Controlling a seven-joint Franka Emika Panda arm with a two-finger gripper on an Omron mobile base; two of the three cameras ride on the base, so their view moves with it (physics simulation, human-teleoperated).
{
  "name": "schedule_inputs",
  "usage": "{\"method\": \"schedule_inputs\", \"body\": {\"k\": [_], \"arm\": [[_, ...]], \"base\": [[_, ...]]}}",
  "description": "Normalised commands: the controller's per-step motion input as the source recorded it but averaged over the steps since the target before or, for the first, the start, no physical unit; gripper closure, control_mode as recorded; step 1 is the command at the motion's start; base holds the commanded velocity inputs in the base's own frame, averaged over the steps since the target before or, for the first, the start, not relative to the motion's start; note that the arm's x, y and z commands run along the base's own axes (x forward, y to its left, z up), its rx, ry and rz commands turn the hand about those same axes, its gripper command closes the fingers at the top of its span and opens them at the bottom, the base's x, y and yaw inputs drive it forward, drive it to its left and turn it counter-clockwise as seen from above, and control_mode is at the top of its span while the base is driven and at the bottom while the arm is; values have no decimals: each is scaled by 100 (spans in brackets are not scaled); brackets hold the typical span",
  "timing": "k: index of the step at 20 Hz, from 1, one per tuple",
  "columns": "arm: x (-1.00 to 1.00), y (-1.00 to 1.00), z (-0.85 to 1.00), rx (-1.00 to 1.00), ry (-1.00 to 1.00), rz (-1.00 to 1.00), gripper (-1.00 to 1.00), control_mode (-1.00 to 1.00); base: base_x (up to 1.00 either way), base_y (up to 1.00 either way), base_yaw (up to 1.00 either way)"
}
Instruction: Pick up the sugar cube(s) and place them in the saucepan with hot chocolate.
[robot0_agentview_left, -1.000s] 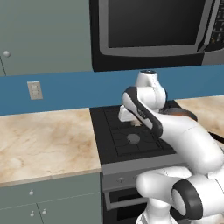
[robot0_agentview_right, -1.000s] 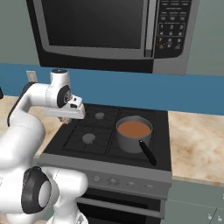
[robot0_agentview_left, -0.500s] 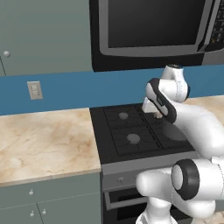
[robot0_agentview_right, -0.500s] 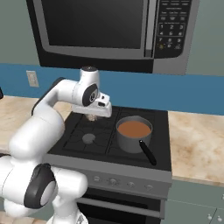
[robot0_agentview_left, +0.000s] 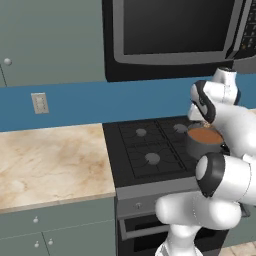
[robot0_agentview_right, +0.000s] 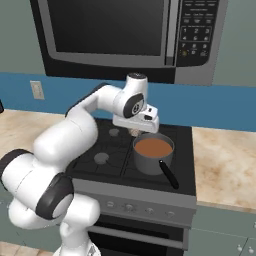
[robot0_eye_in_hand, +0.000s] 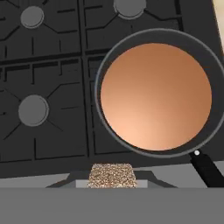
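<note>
The sugar cube (robot0_eye_in_hand: 111, 173), tan with dark speckles, sits pinched between my gripper's tips at the bottom of the hand view. My gripper (robot0_agentview_right: 134, 131) is shut on it and hangs over the stove just left of the saucepan's rim, a little above it. The saucepan (robot0_agentview_right: 150, 165) stands on the front right burner, dark grey, filled with smooth reddish-brown hot chocolate (robot0_eye_in_hand: 155, 94). Its black handle (robot0_agentview_right: 168, 174) points toward the stove's front. From the left base, the saucepan (robot0_agentview_left: 197, 147) shows partly behind my arm, with the gripper (robot0_agentview_left: 202, 121) right above its far rim.
The black gas stove (robot0_agentview_right: 107, 145) has bare burners on its left side (robot0_eye_in_hand: 33, 109). A microwave (robot0_agentview_right: 115, 35) hangs low over the stove. Marble counters flank it on the left (robot0_agentview_left: 50, 160) and right (robot0_agentview_right: 225, 165).
My arm has swung right across the stove, from its left side to the saucepan's edge, carrying the cube. The saucepan has stayed put.
</note>
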Motion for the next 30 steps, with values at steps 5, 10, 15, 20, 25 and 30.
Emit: {"method": "schedule_inputs", "body": {"k": [5,10,15,20,25,30], "arm": [[0,-74,-34,0,0,-3,100,-100],[20,-32,-51,0,0,0,100,-100],[17,-6,-11,0,0,0,100,-100],[21,3,-1,0,0,2,100,-100],[35,15,-18,0,0,9,100,-100],[41,0,-6,0,0,7,100,-100]], "base": [[0,0,0],[0,0,0],[0,0,0],[0,0,0],[0,0,0],[0,0,0]]}}
